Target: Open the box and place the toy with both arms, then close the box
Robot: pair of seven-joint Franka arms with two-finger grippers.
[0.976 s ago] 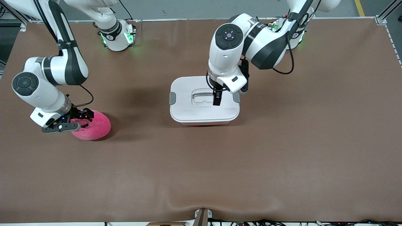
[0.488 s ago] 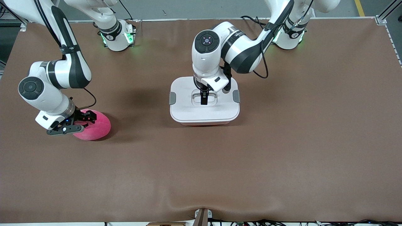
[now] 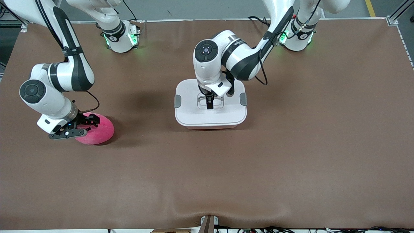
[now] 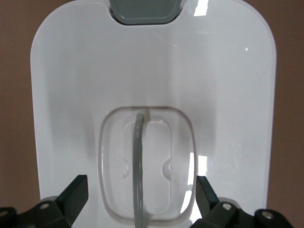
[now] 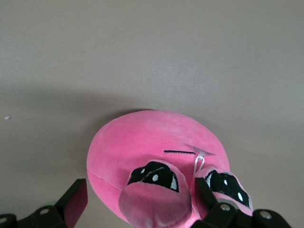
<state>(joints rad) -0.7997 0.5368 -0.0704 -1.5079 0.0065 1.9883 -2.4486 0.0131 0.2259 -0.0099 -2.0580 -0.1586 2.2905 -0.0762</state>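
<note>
A: While the lid is on, front view first: where's the box [image 3: 210, 111]?

B: Mid-table, closed, grey latches [image 3: 177, 101] at both ends. Left gripper [image 3: 209, 103] is right over the recessed handle [image 3: 211, 102] in the lid centre, fingers pointing down into the recess. Toy [image 3: 97, 131] lies well apart from the box, toward the right arm's end of the table and slightly nearer the camera. Right gripper [image 3: 84, 126] is above the toy, covering part of it.

A: Left wrist view?

B: White lid [image 4: 152, 71] fills it, one latch [image 4: 146, 10] at the edge. Left gripper [image 4: 141, 199] jaws are spread wide; the finger pads [image 4: 76, 192] sit either side of the recess, and the grey handle bar [image 4: 138, 166] runs between them. No contact with the bar visible.

A: Right wrist view?

B: Toy [image 5: 152, 156] on the brown table [image 5: 152, 47], face toward the camera, dark sleepy eyes and snout [image 5: 152, 206] between the fingers. Right gripper [image 5: 140, 199] jaws are apart. One finger [image 5: 76, 197] stands clear of the toy's side; the other finger [image 5: 206, 190] is above the face between the snout and one eye. Not squeezed.
</note>
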